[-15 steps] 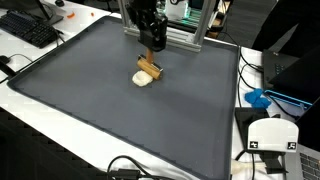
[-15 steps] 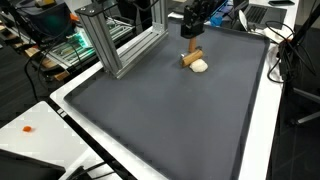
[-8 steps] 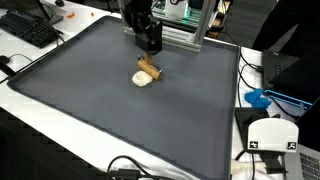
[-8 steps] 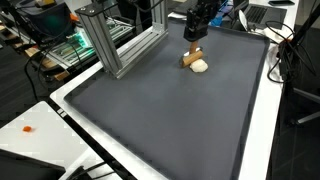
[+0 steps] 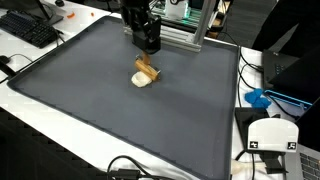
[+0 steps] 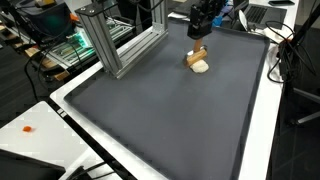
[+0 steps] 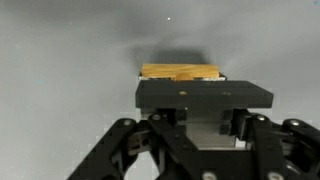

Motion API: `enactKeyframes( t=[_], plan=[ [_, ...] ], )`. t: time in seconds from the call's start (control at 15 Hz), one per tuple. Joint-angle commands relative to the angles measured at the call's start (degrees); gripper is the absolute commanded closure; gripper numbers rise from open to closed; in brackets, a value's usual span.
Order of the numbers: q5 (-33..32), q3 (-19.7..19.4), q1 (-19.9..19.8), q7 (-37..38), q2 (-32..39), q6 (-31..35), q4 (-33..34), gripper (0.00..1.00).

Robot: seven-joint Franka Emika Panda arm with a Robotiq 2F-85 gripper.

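A tan wooden block point(image 5: 148, 68) leans on a small white piece point(image 5: 142, 81) on the dark grey mat point(image 5: 110, 115); the block point(image 6: 196, 56) and white piece point(image 6: 203, 67) show in both exterior views. My gripper point(image 5: 148, 42) point(image 6: 199, 28) is directly above them, holding the wooden block by its handle. In the wrist view the gripper point(image 7: 205, 112) has its fingers drawn in on a black flat block point(image 7: 205, 93) with a pale part under it. The wooden block point(image 7: 180, 72) peeks out beyond that black block, on the mat below.
An aluminium frame point(image 5: 185, 35) point(image 6: 120, 45) stands at the mat's edge close behind the gripper. A keyboard point(image 5: 30, 28), a blue item point(image 5: 258, 98) and a white device point(image 5: 270, 135) lie off the mat. Cables run along the table rim.
The gripper has stayed down at the wooden block, shifting only slightly. The wooden block has tilted slightly and the white piece has hardly moved. The jaws' gap is unchanged.
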Motion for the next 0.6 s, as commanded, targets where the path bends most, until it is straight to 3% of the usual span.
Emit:
enactKeyframes(
  t=[0.0, 0.53],
  plan=[
    [0.2, -0.4, 0.0, 1.0, 0.7, 0.9, 0.6, 0.65],
    [0.3, -1.0, 0.0, 2.8, 2.3, 5.9, 0.0, 0.65]
  ],
)
